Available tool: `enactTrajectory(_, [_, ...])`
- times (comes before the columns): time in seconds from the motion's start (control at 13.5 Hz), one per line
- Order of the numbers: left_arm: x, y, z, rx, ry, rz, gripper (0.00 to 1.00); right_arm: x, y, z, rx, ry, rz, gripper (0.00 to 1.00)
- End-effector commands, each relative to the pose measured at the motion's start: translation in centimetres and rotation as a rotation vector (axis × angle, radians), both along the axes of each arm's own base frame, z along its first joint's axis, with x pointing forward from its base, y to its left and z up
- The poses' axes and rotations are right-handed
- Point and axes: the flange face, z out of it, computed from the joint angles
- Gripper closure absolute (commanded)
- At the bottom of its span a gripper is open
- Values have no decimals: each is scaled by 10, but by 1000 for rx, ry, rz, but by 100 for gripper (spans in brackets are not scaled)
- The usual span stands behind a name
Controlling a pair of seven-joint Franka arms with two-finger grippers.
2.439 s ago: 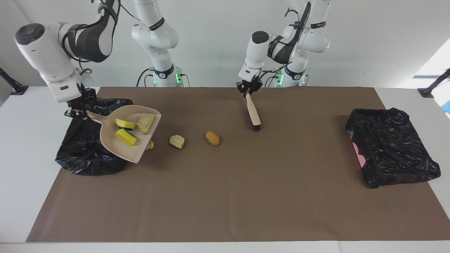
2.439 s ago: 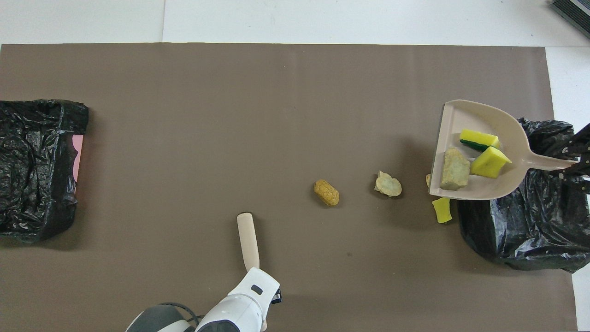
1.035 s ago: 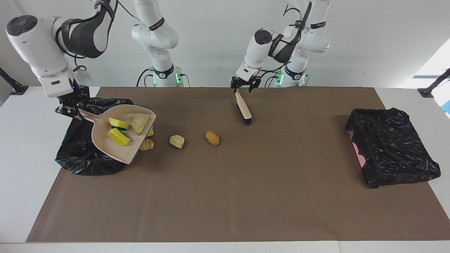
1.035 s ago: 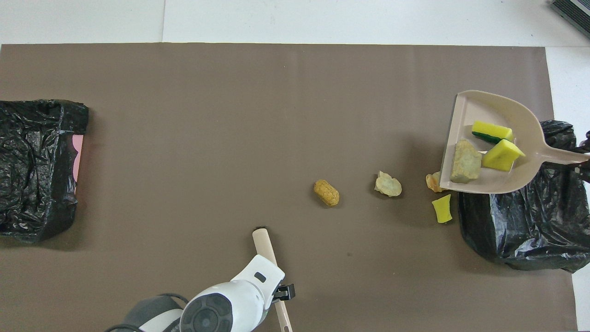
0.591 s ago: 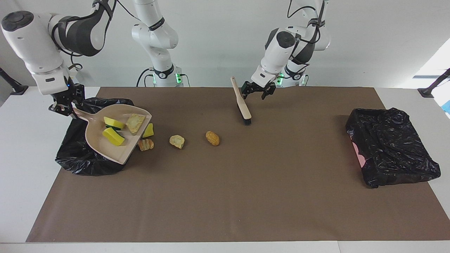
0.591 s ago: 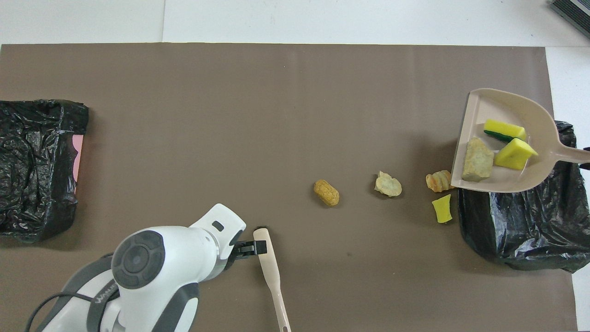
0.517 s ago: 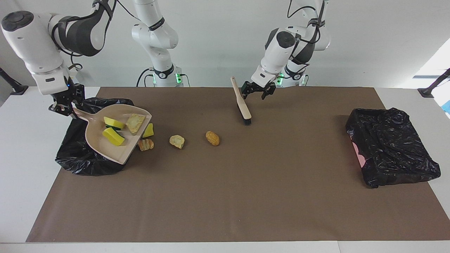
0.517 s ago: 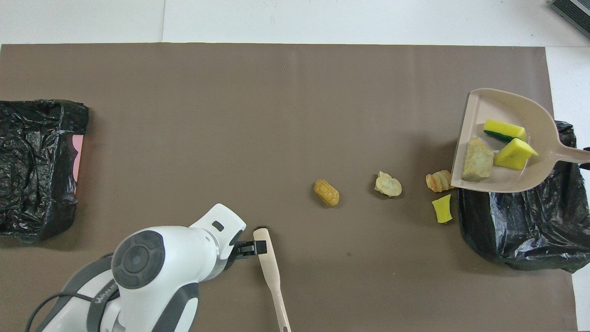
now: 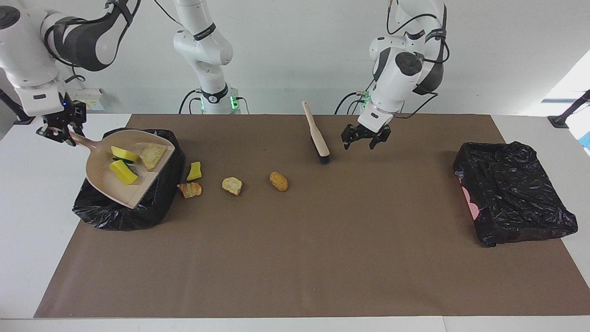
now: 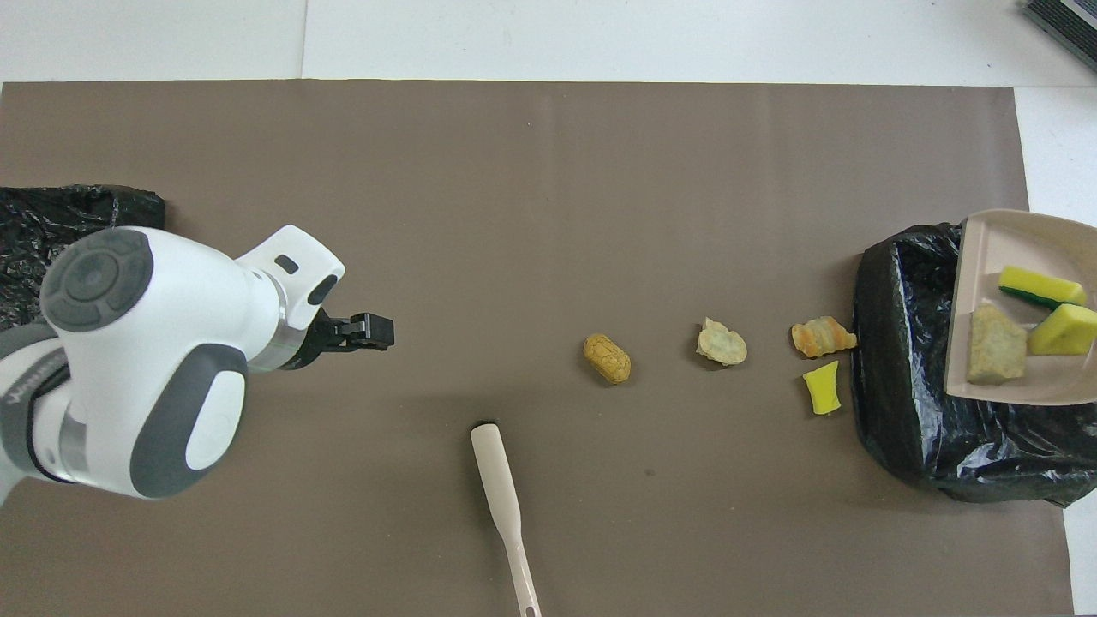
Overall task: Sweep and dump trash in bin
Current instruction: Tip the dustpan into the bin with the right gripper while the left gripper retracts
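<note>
My right gripper (image 9: 59,133) clamps the beige plastic dustpan (image 9: 133,173) by its handle over the black-bagged bin (image 9: 161,184). My left gripper (image 9: 366,136) hangs open beside the dropped beige brush (image 9: 317,134). The yellow sponge and bread-like trash lumps (image 9: 123,161) look light and soft, so I'd tip them, not pinch.

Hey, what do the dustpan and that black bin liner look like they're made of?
The dustpan looks like moulded hard plastic: one smooth, matte beige piece with a thin raised rim and an integral handle. The bin liner looks like thin plastic film: glossy black, crumpled, with bright creases that catch the light. Neither can be confirmed by sight alone.
</note>
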Motion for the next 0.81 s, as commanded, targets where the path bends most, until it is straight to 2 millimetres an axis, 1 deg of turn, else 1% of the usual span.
enactTrajectory(0.0, [38, 22, 18, 2, 20, -55, 0, -4, -2, 8, -67, 31, 46, 100])
enactTrajectory(0.07, [44, 37, 21, 22, 12, -55, 0, -5, -4, 7, -90, 44, 50, 100])
enactTrajectory(0.15, [49, 44, 29, 31, 0, -69, 0, -3, -2, 7, -120, 47, 55, 100])
enactTrajectory(0.22, [53, 55, 35, 36, -4, -87, 0, -1, 1, 3, -154, 55, 69, 100])
enactTrajectory(0.37, [59, 77, 51, 59, -11, -140, 0, -4, 11, -3, -215, 56, 53, 100])
enactTrajectory(0.44, [61, 95, 56, 73, -19, -154, 0, -7, 16, -6, -237, 53, 36, 100])
enactTrajectory(0.52, [63, 109, 63, 106, -29, -175, 0, -9, 19, -7, -261, 47, 32, 100])
enactTrajectory(0.59, [64, 117, 71, 141, -44, -191, 0, -9, 24, -10, -279, 41, 25, 100])
enactTrajectory(0.67, [62, 127, 79, 164, -41, -185, 0, -8, 34, -10, -318, 36, 17, 100])
enactTrajectory(0.74, [61, 130, 90, 166, -40, -176, 0, -10, 40, -11, -367, 35, -1, 100])
